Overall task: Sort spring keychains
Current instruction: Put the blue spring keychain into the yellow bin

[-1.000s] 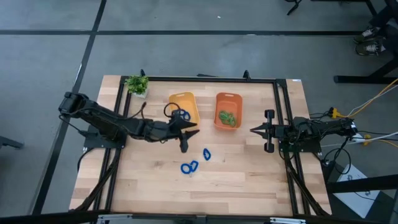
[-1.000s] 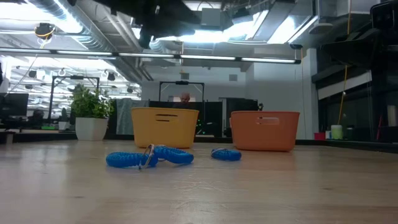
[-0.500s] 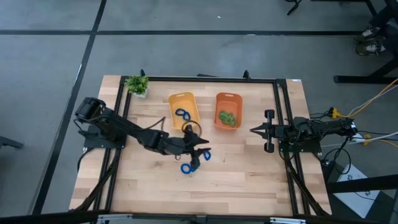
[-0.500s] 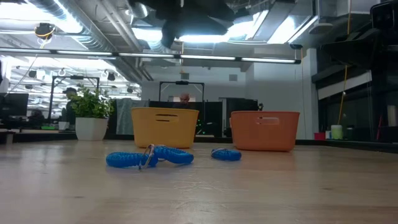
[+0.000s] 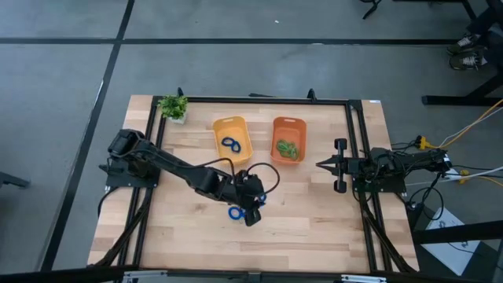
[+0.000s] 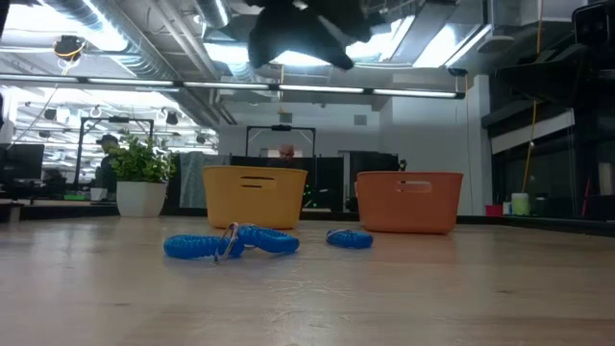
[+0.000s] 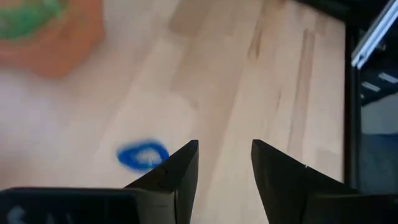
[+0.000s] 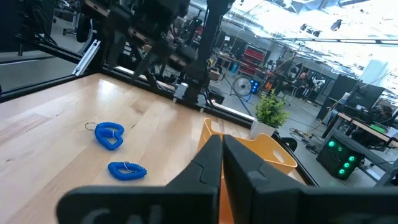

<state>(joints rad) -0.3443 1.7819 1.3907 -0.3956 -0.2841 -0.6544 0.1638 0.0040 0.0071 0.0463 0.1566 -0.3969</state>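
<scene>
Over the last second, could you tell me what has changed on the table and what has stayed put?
The left gripper swung toward the near edge and, open, now hangs over the loose blue keychains. Those keychains, the orange bin with its green one, the plant and the shut right gripper stayed put.

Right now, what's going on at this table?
The robot is sorting spring keychains. The left tool, open and empty, hangs over the blue keychains lying on the table. One blue keychain lies in the yellow bin, and green ones in the orange bin. The right tool waits shut at the side.
</scene>
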